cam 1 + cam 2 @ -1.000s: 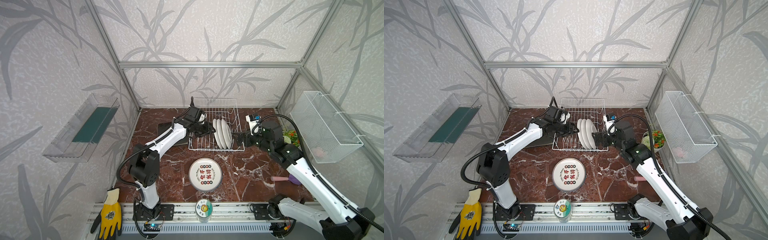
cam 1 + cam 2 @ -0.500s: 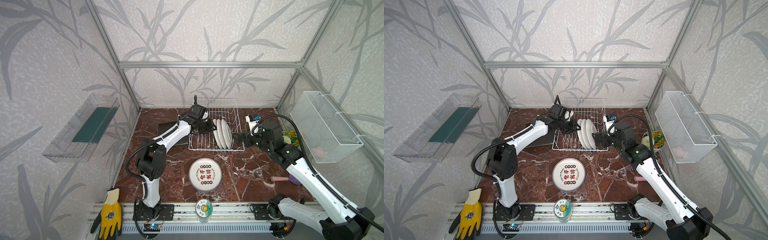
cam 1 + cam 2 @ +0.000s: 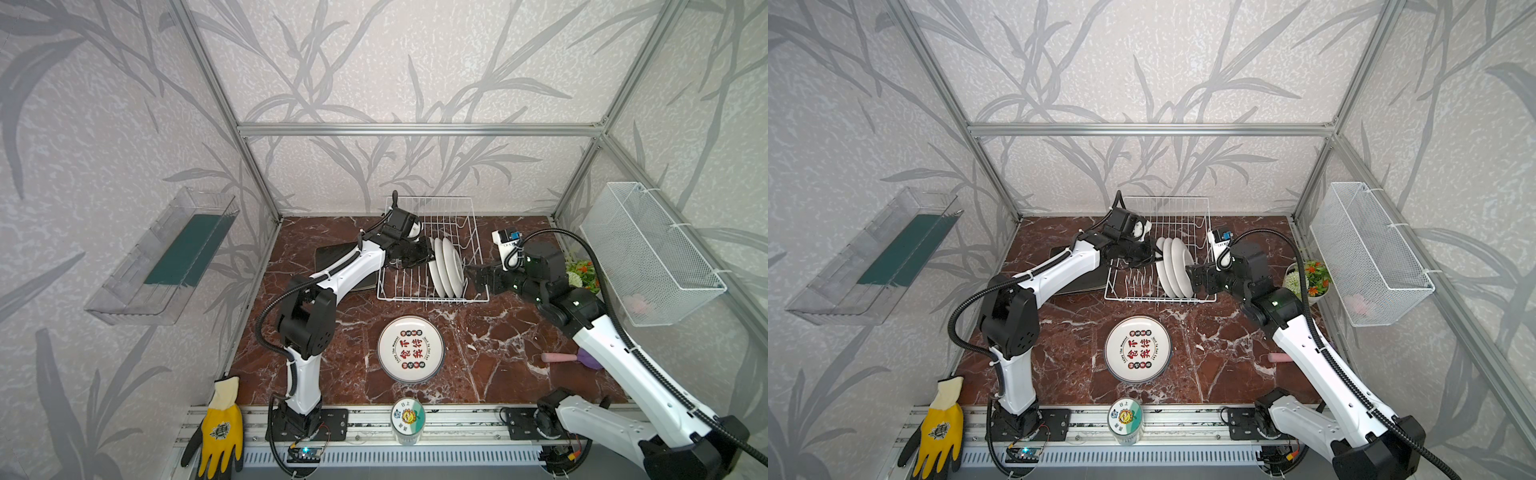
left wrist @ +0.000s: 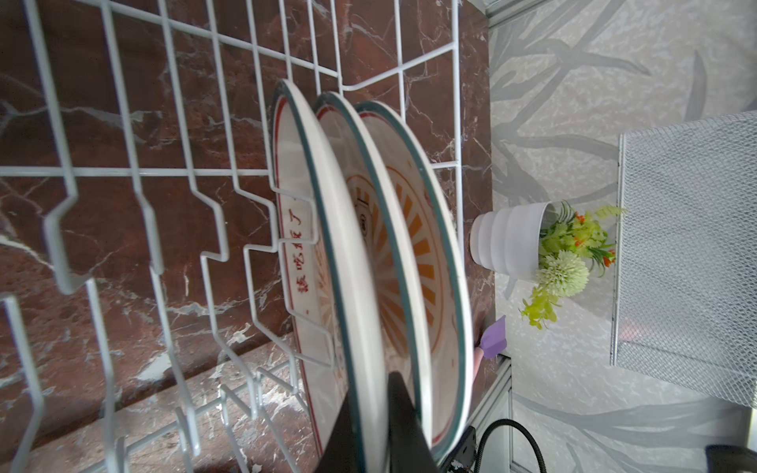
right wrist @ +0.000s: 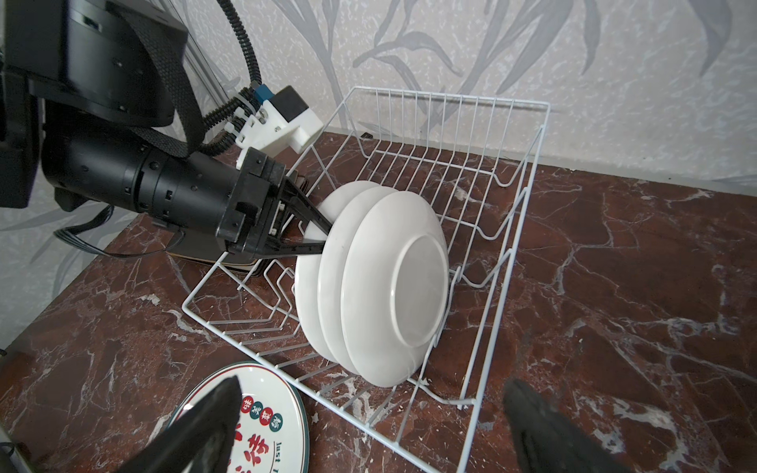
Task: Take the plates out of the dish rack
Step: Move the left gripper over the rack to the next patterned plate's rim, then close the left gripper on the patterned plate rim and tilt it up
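Three round white plates (image 3: 446, 266) stand on edge in the white wire dish rack (image 3: 453, 212), backs toward the right arm. My left gripper (image 3: 428, 253) reaches in from the left and is shut on the rim of the nearest one, a plate with red characters (image 4: 352, 266); one finger sits on its face, the other between it and the middle plate. In the right wrist view the left gripper's fingers (image 5: 311, 217) straddle that rim. My right gripper (image 3: 471, 278) hangs open just right of the rack, holding nothing. Another round plate with Chinese characters (image 3: 410, 348) lies flat in front. Dark square plates (image 3: 332, 255) lie left of the rack.
A white pot of green flowers (image 3: 579, 272) stands right of the rack, below the wall-hung mesh basket (image 3: 648, 253). A pink-handled purple spatula (image 3: 559, 357) lies by the right arm. A sunflower-labelled jar (image 3: 407, 417) and a yellow glove (image 3: 220, 424) sit at the front rail.
My left gripper has moved right into the rack and closed on the nearest plate's rim. The right arm and the plates have stayed where they were.
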